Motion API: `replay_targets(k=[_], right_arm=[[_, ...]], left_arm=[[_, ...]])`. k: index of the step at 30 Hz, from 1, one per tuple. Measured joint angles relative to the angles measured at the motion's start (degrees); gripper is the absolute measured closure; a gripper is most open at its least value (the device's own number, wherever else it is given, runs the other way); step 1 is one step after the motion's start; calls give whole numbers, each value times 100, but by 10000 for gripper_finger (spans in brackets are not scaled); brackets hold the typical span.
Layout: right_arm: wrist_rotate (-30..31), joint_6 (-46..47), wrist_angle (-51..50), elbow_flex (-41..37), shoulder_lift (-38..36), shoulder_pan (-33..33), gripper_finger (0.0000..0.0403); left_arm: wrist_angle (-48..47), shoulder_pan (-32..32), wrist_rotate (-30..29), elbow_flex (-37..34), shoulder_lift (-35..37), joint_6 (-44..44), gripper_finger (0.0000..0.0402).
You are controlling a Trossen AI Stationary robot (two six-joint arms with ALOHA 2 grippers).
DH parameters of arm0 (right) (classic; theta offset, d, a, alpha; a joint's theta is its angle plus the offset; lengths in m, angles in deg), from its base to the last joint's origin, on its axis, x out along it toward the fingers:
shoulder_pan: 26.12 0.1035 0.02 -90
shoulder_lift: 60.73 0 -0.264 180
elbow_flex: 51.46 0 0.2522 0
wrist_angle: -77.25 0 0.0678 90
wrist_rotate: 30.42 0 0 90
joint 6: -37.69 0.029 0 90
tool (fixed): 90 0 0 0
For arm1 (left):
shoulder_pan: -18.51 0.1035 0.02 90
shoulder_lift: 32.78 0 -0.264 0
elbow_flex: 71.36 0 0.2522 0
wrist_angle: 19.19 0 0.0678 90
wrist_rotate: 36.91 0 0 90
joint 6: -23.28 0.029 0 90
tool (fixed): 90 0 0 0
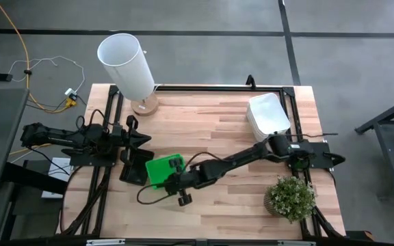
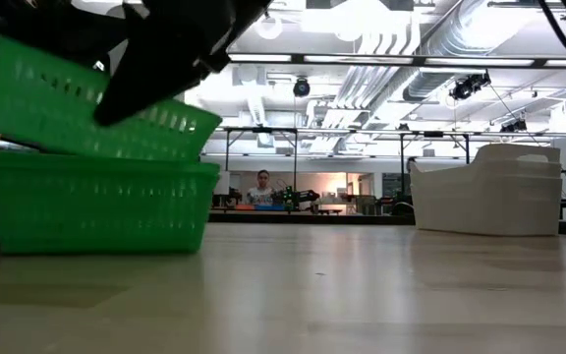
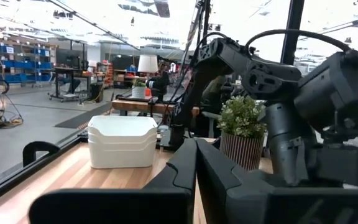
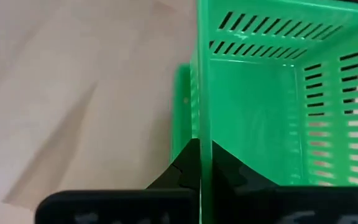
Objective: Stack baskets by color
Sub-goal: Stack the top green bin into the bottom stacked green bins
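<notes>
A bright green basket [image 2: 96, 103] hangs tilted over a second green basket [image 2: 96, 202], which stands on its bottom on the table's near left part. My right gripper [image 4: 201, 155], also seen from above [image 1: 174, 179], is shut on the upper one. Black baskets [image 1: 134, 167] sit just left of the green ones. A stack of white baskets [image 1: 269, 115] stands at the far right. My left gripper [image 3: 196, 163] waits shut and empty at the table's left edge [image 1: 142, 140]. My right gripper pinches the rim of one wall [image 4: 201, 127] of the upper green basket, one finger inside the basket and one outside. The fingers slant down from the table's right side. The basket hangs tilted, its lower end [image 2: 204, 128] at the lower basket's rim.
A tall white cylinder [image 1: 127, 65] stands at the far left. A potted plant [image 1: 289, 198] sits at the near right, beside the right arm's base. Bare wood lies in the table's middle [image 1: 217, 130]. A person shows far off in the room [image 2: 260, 187].
</notes>
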Motion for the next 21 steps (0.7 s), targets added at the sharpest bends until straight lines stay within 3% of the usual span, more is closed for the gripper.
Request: replay_targets(k=[10,21], right_arm=[[365,334,-813,206,123,-17,403],[-76,176,-936,206,123,-26,395]], left_arm=[[0,-2,0,2,0,1,402],[0,0,-22,0,0,0,402]])
